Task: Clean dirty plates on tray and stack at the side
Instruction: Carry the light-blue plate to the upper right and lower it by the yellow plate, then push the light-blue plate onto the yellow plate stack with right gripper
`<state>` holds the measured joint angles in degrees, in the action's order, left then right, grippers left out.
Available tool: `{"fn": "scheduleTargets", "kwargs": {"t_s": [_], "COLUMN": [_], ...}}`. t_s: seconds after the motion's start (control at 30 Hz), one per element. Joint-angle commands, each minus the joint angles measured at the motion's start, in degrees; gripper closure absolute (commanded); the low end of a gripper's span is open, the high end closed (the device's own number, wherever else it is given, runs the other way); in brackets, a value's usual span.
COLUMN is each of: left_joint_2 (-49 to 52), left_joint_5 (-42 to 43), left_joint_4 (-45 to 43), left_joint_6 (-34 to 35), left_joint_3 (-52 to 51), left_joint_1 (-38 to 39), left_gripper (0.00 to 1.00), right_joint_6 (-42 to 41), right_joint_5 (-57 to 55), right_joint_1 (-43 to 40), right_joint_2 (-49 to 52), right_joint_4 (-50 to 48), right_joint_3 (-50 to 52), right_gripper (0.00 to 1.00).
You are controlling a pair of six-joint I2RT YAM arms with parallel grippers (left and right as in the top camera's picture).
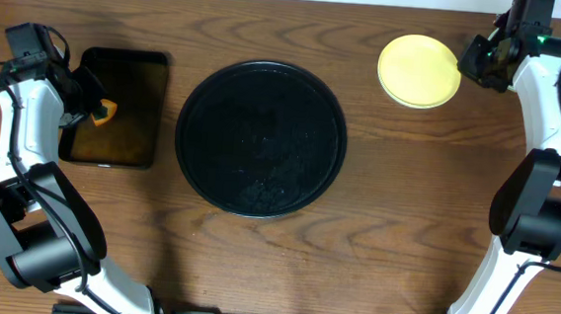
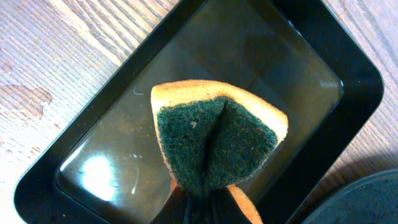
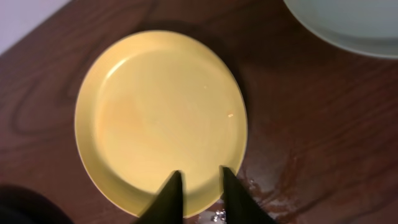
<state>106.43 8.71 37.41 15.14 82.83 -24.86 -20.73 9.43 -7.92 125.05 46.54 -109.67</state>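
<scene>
The large round black tray [image 1: 260, 138] lies mid-table with nothing on it. A pale yellow plate [image 1: 419, 71] sits on the table at the back right; it has a faint orange smear, in the right wrist view [image 3: 158, 115]. The rim of a pale mint-blue plate [image 3: 351, 25] shows at that view's top right; I cannot find it in the overhead view. My right gripper [image 1: 472, 60] is open, its fingers [image 3: 200, 182] just over the yellow plate's near rim. My left gripper [image 1: 92, 112] is shut [image 2: 205, 202] on a folded green-and-orange sponge [image 2: 214, 143].
The sponge hangs over a smaller rectangular black tray [image 1: 118, 71] at the left, whose wet bottom [image 2: 112, 168] glints. Water drops lie on the wood [image 3: 261, 193] beside the yellow plate. The table's back edge [image 3: 25, 18] is close behind that plate.
</scene>
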Motion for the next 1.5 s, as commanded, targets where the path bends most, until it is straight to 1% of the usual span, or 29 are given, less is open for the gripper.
{"fn": "scheduleTargets", "kwargs": {"t_s": [0.0, 0.13, 0.2, 0.23, 0.3, 0.33, 0.43, 0.53, 0.77, 0.87, 1.13, 1.17, 1.23, 1.3, 1.33, 1.47], "left_joint_2": [0.68, 0.68, 0.68, 0.68, 0.68, 0.68, 0.68, 0.68, 0.68, 0.68, 0.68, 0.68, 0.68, 0.68, 0.68, 0.68], "left_joint_5": [0.31, 0.31, 0.33, 0.33, 0.33, 0.31, 0.31, 0.31, 0.31, 0.31, 0.31, 0.31, 0.31, 0.31, 0.31, 0.31], "left_joint_4": [0.0, -0.07, -0.15, -0.15, -0.15, -0.11, 0.02, -0.24, -0.42, -0.42, -0.42, -0.44, -0.44, -0.48, -0.61, -0.63], "left_joint_6": [-0.5, -0.48, -0.48, -0.48, -0.5, -0.48, -0.5, -0.5, -0.5, -0.5, -0.5, -0.5, -0.5, -0.5, -0.5, -0.5], "left_joint_3": [-0.22, -0.22, -0.22, -0.22, -0.22, -0.24, -0.28, -0.59, -0.85, -0.85, -0.85, -0.85, -0.85, -0.85, -0.85, -0.85], "left_joint_1": [-0.09, -0.09, -0.09, -0.09, -0.09, -0.09, -0.09, -0.09, -0.09, -0.09, -0.09, -0.09, -0.09, -0.09, -0.09, -0.09], "left_gripper": [0.93, 0.93, 0.92, 0.92, 0.93, 0.92, 0.93, 0.93, 0.92, 0.92, 0.93, 0.93, 0.92, 0.93, 0.93, 0.93], "right_joint_6": [0.22, 5.01, 6.73, 7.3, 9.53, 11.43, 15.72, 19.91, 19.52, 19.56, 20.48, 20.59, 20.59, 20.57, 20.57, 20.85], "right_joint_5": [-0.17, -1.53, -3.37, -4.42, -6.97, -9.62, -16.22, -18.43, -18.01, -17.99, -16.55, -15.21, -11.72, -8.9, -6.97, -6.54], "right_joint_1": [-0.57, -2.19, -3.13, -3.54, -4.46, -4.61, -4.37, -4.04, -4.15, -4.39, -4.42, -4.42, -4.59, -4.63, -4.46, -4.15], "right_joint_2": [-1.81, -0.96, 0.28, 0.81, 1.09, 1.2, 1.68, 3.76, 13.14, 17.9, 22.1, 22.18, 22.25, 22.23, 22.18, 22.18], "right_joint_4": [2.58, 11.17, 15.74, 16.5, 13.79, 10.78, 5.66, 1.95, -3.1, -7.04, -13.9, -14.01, -13.57, -12.26, -9.88, -4.57], "right_joint_3": [-1.22, -7.02, -11.32, -12.79, -13.53, -13.42, -13.22, -13.22, -13.22, -13.22, -13.22, -13.22, -13.22, -13.22, -13.22, -13.22], "right_gripper": [0.7, 0.56, 0.52, 0.51, 0.52, 0.51, 0.49, 0.47, 0.47, 0.47, 0.46, 0.47, 0.57, 0.66, 0.72, 0.84]}}
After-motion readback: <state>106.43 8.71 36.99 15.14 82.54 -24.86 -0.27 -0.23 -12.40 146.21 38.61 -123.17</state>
